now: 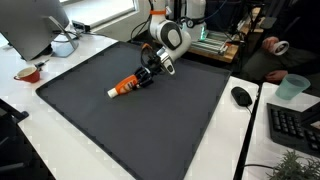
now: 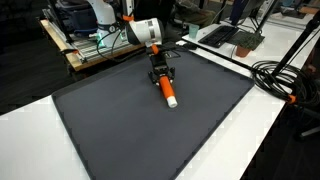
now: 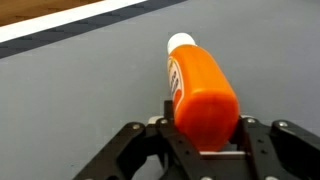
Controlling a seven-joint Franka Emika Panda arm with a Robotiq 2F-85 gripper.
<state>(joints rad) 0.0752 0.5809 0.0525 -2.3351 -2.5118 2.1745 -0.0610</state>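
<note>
A dark grey mat (image 1: pixel 120 120) covers most of the white table (image 2: pixel 30 130); its surface looks matte and slightly grippy. Above the mat's middle, toward 12 o'clock in both exterior views, the white Panda arm (image 1: pixel 172 38) leans down to the gripper (image 1: pixel 147 75).

The gripper is partly closed. In the wrist view its black fingers (image 3: pixel 160 128) sit against both flanks of the orange bottle (image 3: pixel 198 90) at its blunt base end, and they appear to clamp it. The bottle lies along the mat. Its white cap (image 3: pixel 181 42) points to 12 o'clock in the wrist view, to 8 o'clock in an exterior view (image 1: pixel 113 93) and to 5 o'clock in an exterior view (image 2: pixel 172 102). Whether the bottle is lifted clear of the mat cannot be told.

The bottle is small, smooth, glossy and flat-sided, with rounded shoulders. It is probably light plastic that would yield a little when squeezed and would hardly roll if released. The straight-walled body near the base seems the safest place to hold it, since the tapering neck and cap offer the pads less flat surface.

A black mouse (image 1: pixel 241 96) sits at 3 o'clock, off the mat.
</note>
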